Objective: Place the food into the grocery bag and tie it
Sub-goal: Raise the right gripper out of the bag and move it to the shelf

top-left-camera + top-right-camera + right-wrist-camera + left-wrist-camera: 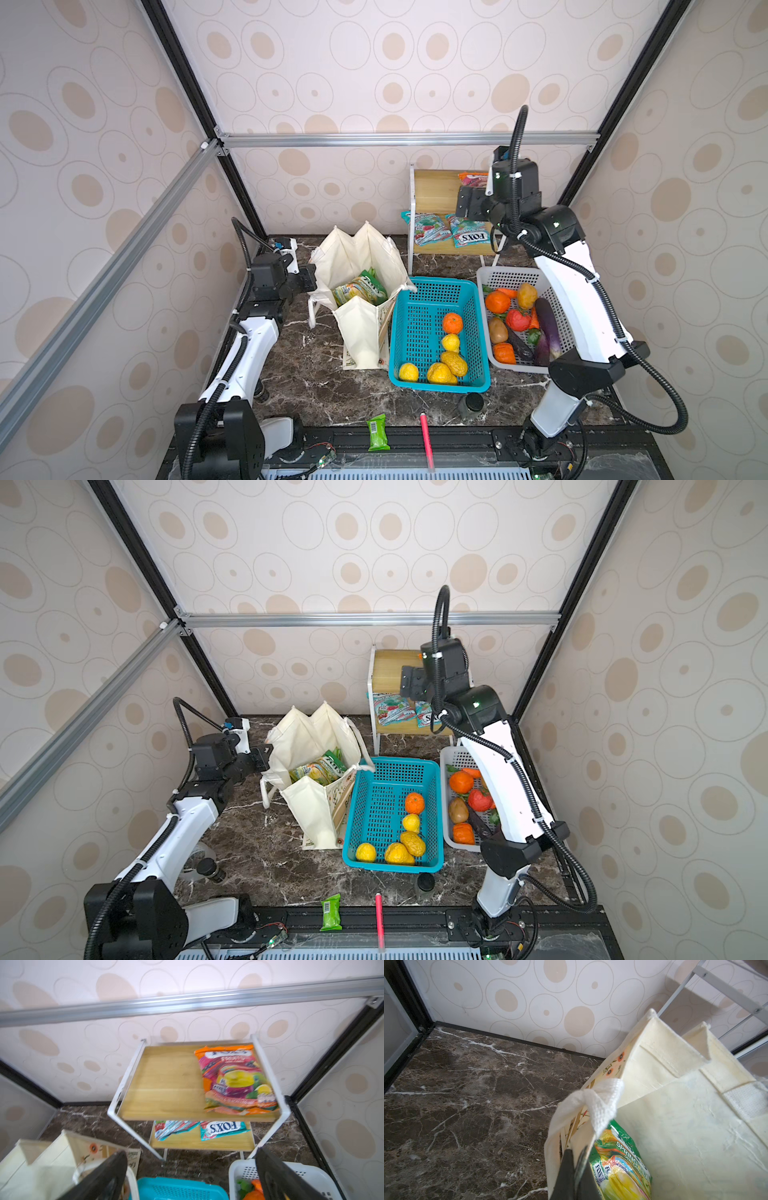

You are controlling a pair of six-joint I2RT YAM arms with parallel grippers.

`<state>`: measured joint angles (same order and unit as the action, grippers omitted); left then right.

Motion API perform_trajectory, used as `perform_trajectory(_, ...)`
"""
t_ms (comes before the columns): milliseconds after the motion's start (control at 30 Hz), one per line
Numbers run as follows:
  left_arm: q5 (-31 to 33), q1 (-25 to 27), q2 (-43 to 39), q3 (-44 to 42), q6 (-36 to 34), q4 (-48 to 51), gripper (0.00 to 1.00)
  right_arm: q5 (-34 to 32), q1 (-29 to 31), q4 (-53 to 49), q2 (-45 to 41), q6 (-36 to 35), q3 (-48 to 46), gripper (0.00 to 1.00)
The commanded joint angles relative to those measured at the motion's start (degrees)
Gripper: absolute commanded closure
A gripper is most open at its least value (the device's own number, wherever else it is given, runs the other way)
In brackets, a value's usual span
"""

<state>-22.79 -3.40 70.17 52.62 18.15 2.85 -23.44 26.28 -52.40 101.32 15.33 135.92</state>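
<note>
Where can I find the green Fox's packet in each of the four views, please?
In a top view: the green Fox's packet lies inside the grocery bag, left of centre.
In a top view: likewise inside the bag, left of centre.
Left wrist: inside the bag, beside the left gripper pinching its rim.
Right wrist: not in it; the bag's inside is hidden.
Shared landmark: the grocery bag.

Grocery bag (357, 253) left of basket (432, 291); packet (360, 289) inside bag; shelf (436, 191) behind basket, apparently holding packets (428, 228).
</note>
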Motion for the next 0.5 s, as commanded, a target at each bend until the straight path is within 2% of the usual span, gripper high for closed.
perform_trajectory(0,-0.6,-0.2,-1.0,0.0,-1.7,0.1,1.00,1.6,-3.5,-4.0,4.4,-1.0,3.7,0.00)
perform_trajectory(67,-0.4,-0.2,-1.1,0.0,-1.7,0.2,1.00,2.3,-5.7,-4.2,6.9,-1.6,5.9,0.00)
perform_trajectory(200,-0.5,-0.2,-1.0,-0.1,-1.7,0.1,1.00,-0.6,-9.0,-6.4,12.5,-3.5,11.5,0.01)
perform_trajectory(300,-0.6,-0.2,-0.7,0.0,-1.7,0.2,1.00,3.1,-12.0,-6.3,15.0,-2.9,12.4,0.02)
perform_trajectory(467,-0.2,-0.2,-0.7,0.1,-1.8,0.4,1.00,7.3,-12.6,-3.9,15.6,-3.4,9.8,0.03)
